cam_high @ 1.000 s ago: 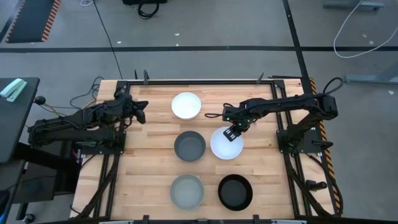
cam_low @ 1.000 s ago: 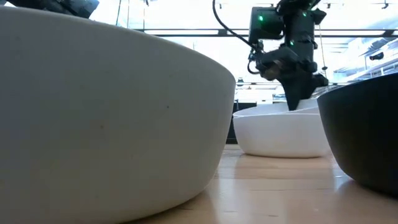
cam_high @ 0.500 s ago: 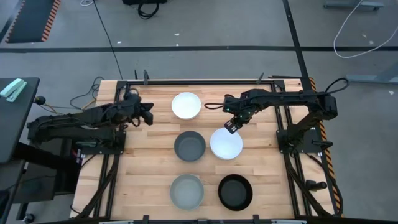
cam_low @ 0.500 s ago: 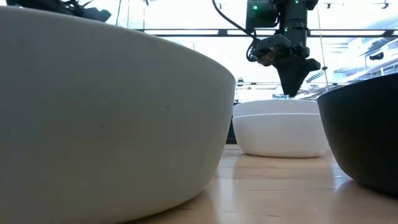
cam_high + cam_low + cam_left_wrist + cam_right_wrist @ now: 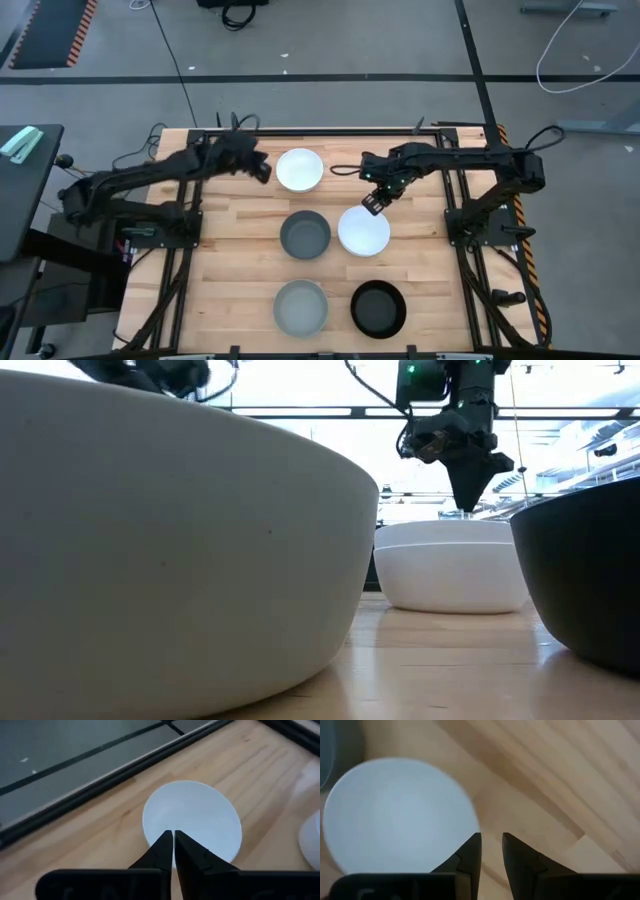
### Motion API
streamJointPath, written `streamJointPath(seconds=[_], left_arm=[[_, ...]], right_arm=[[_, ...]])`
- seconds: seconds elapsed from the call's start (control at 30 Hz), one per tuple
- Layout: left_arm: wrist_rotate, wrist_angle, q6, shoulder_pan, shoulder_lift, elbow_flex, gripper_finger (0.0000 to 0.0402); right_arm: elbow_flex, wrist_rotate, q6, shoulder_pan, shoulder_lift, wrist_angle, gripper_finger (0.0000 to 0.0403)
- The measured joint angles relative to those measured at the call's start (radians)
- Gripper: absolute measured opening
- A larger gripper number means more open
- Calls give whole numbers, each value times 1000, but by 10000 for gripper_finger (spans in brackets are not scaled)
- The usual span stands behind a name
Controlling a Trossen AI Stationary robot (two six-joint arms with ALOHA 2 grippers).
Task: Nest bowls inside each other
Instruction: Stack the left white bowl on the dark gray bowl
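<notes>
Grey floor surrounds the wooden table [image 5: 240,240] in the high view, which alone shows all the bowls: one white bowl [image 5: 299,169] at the far side, a dark grey bowl [image 5: 305,233] and a second white bowl [image 5: 364,231] in the middle row, and a light grey bowl [image 5: 301,306] and black bowl [image 5: 379,309] nearest. The left gripper [image 5: 259,168] hangs just beside the far white bowl; the right gripper [image 5: 373,203] hangs over the second white bowl's far rim.

From table height, a big pale bowl [image 5: 170,550] fills the foreground and the black bowl [image 5: 585,570] cuts in at the edge. Between them the second white bowl [image 5: 452,567] stands with the right gripper [image 5: 467,495] pointing down just above it, apart from it.

Past the left wrist, the fingers [image 5: 165,847] are pressed together and empty, above the far white bowl [image 5: 195,817].

Past the right wrist, the fingers [image 5: 470,847] stand slightly parted, holding nothing, beside the rim of the second white bowl [image 5: 395,815].

No writing is readable.
</notes>
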Motion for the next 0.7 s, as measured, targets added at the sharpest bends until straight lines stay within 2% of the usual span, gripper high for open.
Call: streamJointPath(seconds=[0.2,0.37,0.43,0.53,0.7], left_arm=[[201,-208,70,100,228,311,34],[555,-376,70,171,412,541,25],[652,-430,60,189,478,608,21],[635,-529,46,203,563,698,19],[435,-671,64,197,693,805,25]], right_arm=[[0,1,0,96,-96,1,84],[0,71,53,229,-241,0,84],[0,119,95,294,-309,1,84],[0,189,173,385,-403,0,84],[0,308,273,512,-506,-5,84]])
